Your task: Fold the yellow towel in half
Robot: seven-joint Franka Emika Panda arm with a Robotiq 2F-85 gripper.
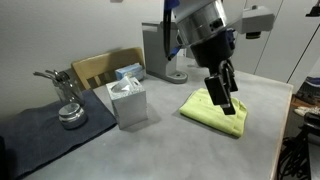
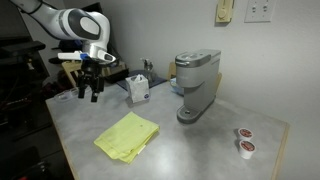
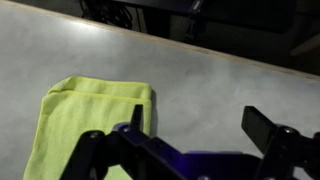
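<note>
Well apart from the claw [image 2: 90, 95], yellow towel [image 2: 128, 137].

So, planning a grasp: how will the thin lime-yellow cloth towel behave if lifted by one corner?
Probably floppy: the yellow towel lies flat with soft layered edges. Likely light, being thin; may bunch if pushed across the grey table.

1 yellow towel [image 2: 128, 137], 1 tissue box [image 2: 138, 89], 2 coffee pods [image 2: 243, 132] [image 2: 246, 148]

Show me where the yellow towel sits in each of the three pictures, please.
Exterior view: the yellow towel lies right of centre.
Exterior view: it lies at lower centre.
Wrist view: it lies at lower left.
Shared landmark: the tissue box, seen in both exterior views but not in the wrist view.
</note>
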